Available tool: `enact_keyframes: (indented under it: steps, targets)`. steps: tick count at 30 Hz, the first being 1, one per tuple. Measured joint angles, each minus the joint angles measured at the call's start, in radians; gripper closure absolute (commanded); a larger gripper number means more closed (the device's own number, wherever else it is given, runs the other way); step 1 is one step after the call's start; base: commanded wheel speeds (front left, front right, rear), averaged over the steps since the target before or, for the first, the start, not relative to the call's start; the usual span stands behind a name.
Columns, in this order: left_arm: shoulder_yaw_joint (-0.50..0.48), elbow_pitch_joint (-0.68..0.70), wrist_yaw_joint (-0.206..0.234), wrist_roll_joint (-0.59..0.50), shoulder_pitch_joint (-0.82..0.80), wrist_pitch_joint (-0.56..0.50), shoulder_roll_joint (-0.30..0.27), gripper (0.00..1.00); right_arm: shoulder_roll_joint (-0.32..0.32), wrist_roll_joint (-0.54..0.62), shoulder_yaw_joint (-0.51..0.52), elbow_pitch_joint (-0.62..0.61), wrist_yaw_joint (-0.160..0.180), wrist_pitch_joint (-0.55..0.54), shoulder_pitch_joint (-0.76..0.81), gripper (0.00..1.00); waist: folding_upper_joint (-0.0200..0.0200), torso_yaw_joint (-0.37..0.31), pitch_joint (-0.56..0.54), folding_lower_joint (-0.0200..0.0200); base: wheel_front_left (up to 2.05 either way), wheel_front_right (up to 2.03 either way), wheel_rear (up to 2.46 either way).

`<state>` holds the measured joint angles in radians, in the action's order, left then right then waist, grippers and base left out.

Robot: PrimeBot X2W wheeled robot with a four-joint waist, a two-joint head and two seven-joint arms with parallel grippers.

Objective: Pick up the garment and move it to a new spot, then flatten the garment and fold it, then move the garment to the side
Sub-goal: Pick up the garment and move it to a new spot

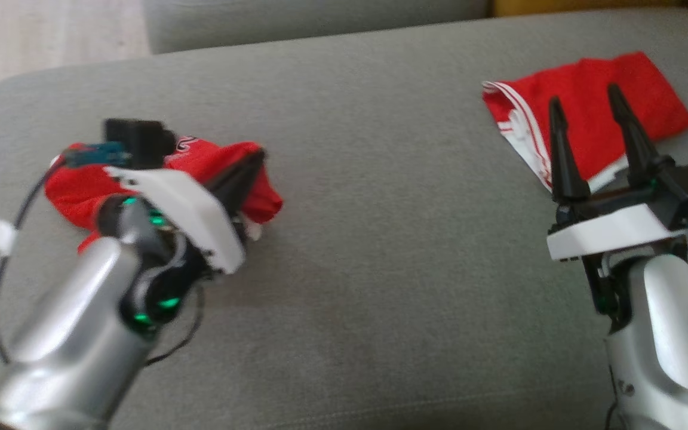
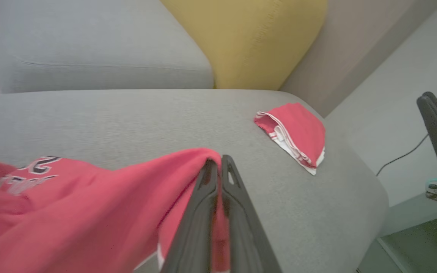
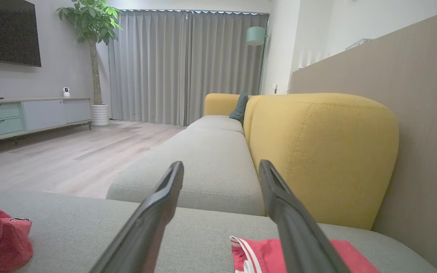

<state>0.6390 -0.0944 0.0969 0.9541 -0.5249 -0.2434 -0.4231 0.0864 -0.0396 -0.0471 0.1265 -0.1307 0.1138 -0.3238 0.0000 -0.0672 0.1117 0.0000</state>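
Observation:
A crumpled red jersey with white lettering, the garment (image 1: pixel 212 156), lies on the left of the grey sofa seat (image 1: pixel 380 227). My left gripper (image 1: pixel 254 161) reaches over it and is shut on a fold of its cloth. In the left wrist view the closed fingers (image 2: pixel 218 163) pinch the red garment (image 2: pixel 70 204), which drapes away to the left. My right gripper (image 1: pixel 584 98) is open over the near edge of a second, folded red garment with white trim (image 1: pixel 595 113), with nothing between its fingers. The right wrist view has the open gripper (image 3: pixel 221 167) above that folded garment (image 3: pixel 264 254).
A yellow backrest (image 3: pixel 317 151) runs behind the seat, with a brown wall panel (image 3: pixel 423 132) beyond it. More grey seat cushions (image 3: pixel 203 159) stretch away. The wooden floor (image 1: pixel 33 42) lies past the seat's far left edge. The seat's middle is bare.

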Motion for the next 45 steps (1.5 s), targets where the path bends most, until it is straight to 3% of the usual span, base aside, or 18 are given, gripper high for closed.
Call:
enact_keyframes:
  steps: [6,8,13,16,18,25,29,34,40,45]
  targets:
    - [0.056,-0.076,0.001,-0.029,-0.093,0.035,0.133,1.00,0.008,-0.007,-0.032,0.003,0.000,0.001,-0.039,0.00,0.0000,-0.061,0.042,0.0000,0.00,0.00,0.00]
    - [0.065,-0.133,0.006,-0.030,-0.147,0.064,0.227,1.00,0.007,-0.014,-0.037,0.017,0.000,0.007,-0.040,0.00,0.0000,-0.086,0.058,0.0000,0.00,0.00,0.00]
    - [0.119,-0.247,0.010,-0.076,-0.200,0.142,0.345,1.00,0.002,-0.014,-0.040,0.036,0.000,0.023,-0.060,0.00,0.0000,-0.114,0.079,0.0000,0.00,0.00,0.00]
    - [0.146,-0.311,0.010,-0.078,-0.202,0.195,0.370,0.05,-0.006,-0.013,-0.040,0.047,0.000,0.027,-0.069,0.00,0.0000,-0.121,0.085,0.0000,0.00,0.00,0.00]
    - [0.158,-0.329,0.010,-0.085,-0.203,0.216,0.370,0.00,-0.007,-0.013,-0.040,0.050,0.000,0.027,-0.071,0.00,0.0000,-0.122,0.087,0.0000,0.00,0.00,0.00]
    - [0.179,-0.401,0.020,-0.093,-0.233,0.337,0.376,0.00,-0.012,-0.013,-0.013,0.064,0.000,0.036,-0.072,0.00,0.0000,-0.090,0.084,0.0000,0.00,0.00,0.00]
    - [0.145,-0.421,0.024,-0.107,-0.241,0.398,0.342,0.00,-0.013,-0.012,-0.006,0.068,0.000,0.036,-0.057,0.00,0.0000,-0.050,0.064,0.0000,0.00,0.00,0.00]
    - [0.105,-0.391,0.037,-0.138,-0.197,0.452,0.198,0.00,-0.015,-0.012,-0.001,0.076,0.000,0.035,0.002,0.00,0.0000,0.007,0.020,0.0000,0.00,0.00,0.00]
    - [0.052,-0.269,0.068,-0.154,0.051,0.484,0.015,0.00,-0.017,-0.012,0.000,0.078,0.000,0.029,0.058,0.00,0.0000,0.084,-0.037,0.0000,0.00,0.00,0.00]
    - [0.000,-0.131,0.132,-0.183,0.290,0.492,-0.024,0.00,-0.024,-0.014,0.017,0.075,0.000,0.025,0.129,0.00,0.0000,0.139,-0.086,0.0000,0.00,0.00,0.00]
